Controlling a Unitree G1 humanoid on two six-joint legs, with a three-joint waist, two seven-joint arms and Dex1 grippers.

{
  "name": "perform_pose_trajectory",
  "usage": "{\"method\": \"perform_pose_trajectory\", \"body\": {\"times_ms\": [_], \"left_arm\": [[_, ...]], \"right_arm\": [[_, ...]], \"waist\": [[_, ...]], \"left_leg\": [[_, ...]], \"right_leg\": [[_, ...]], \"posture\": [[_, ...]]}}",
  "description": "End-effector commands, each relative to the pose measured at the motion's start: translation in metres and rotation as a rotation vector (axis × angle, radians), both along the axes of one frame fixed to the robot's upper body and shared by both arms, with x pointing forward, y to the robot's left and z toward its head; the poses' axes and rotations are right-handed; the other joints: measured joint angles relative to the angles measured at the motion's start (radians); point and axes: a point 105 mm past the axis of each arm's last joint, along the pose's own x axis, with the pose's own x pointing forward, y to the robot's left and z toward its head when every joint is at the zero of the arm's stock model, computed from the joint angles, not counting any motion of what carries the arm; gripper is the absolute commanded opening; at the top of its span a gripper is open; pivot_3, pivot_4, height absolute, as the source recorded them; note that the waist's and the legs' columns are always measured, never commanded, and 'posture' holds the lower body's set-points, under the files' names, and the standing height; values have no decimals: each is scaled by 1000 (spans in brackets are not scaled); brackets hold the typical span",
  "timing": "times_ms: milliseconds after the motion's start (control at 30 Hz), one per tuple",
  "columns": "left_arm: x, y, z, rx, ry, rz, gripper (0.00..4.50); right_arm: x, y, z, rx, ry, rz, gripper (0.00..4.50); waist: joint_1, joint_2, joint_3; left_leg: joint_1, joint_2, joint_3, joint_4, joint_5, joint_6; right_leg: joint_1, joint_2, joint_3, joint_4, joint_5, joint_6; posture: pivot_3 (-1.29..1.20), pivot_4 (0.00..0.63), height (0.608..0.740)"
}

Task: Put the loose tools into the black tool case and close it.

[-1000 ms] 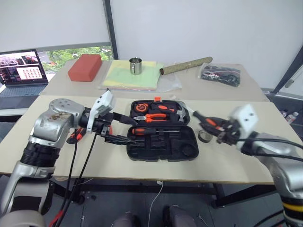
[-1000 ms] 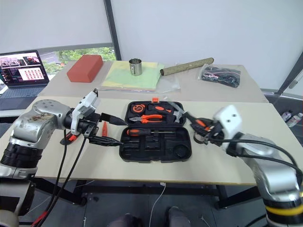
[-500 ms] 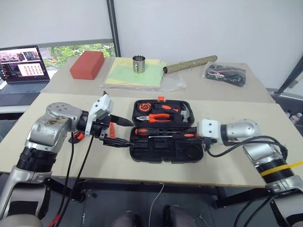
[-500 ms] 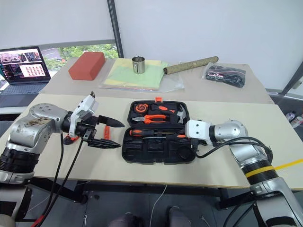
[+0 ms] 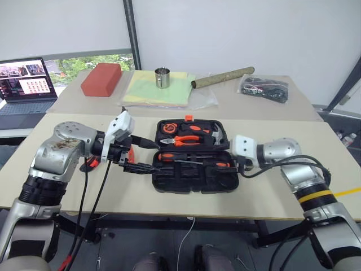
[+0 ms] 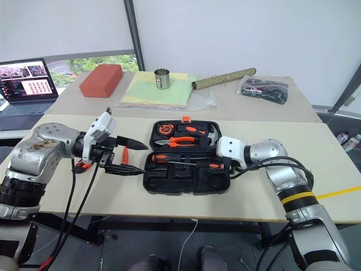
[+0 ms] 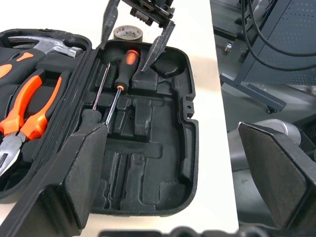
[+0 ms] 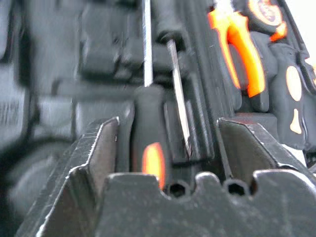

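Left wrist view: right end effector [image 7: 137, 42] spread, straddling a screwdriver [image 7: 123, 64] inside the black tool case [image 7: 190, 128]; left end effector [image 5: 148, 156] open.

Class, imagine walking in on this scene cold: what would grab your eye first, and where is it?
First, the open black tool case at the middle of the near table, orange pliers in its lid. Next, the right pincer, fingers apart, over a screwdriver lying in the case's right end. Left of the case, the left pincer hangs open.
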Motion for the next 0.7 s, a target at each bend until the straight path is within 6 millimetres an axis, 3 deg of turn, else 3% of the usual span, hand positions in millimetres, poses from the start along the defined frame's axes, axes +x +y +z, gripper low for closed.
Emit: {"method": "perform_pose_trajectory", "body": {"times_ms": [33,233,300,500,567,700], "left_arm": [[0,-1,10,-15,-49,-5,4500],[2,-1,10,-19,-52,-3,4500],[4,-2,11,-19,-55,-2,4500],[7,-3,11,-20,-62,1,4500],[8,-3,11,-21,-63,4,4500],[10,3,9,-24,-65,41,4500]], "right_arm": [[1,9,24,93,-16,-12,2530],[2,17,4,67,11,-30,467],[-1,22,-7,24,24,-7,29],[-3,20,-52,-173,67,-51,29],[-4,19,-57,-202,63,-47,29],[-1,27,-23,-30,5,-47,29]], "waist": [[2,0,0],[3,0,0],[4,0,0],[3,0,0],[2,0,0],[3,0,0]], "left_leg": [[0,0,0,0,0,0],[0,0,0,0,0,0],[0,-1,0,0,0,0],[0,-1,0,0,0,0],[4,0,0,0,0,0],[7,0,0,0,0,-1]], "right_leg": [[0,0,0,0,0,0],[0,1,-1,0,0,-1],[0,1,-1,0,0,-1],[0,1,-1,1,0,-1],[4,1,-1,0,-1,0],[6,-1,-1,1,0,0]], "posture": [[0,150,740],[0,150,740],[0,150,740],[0,150,740],[0,150,740],[0,150,740]]}}
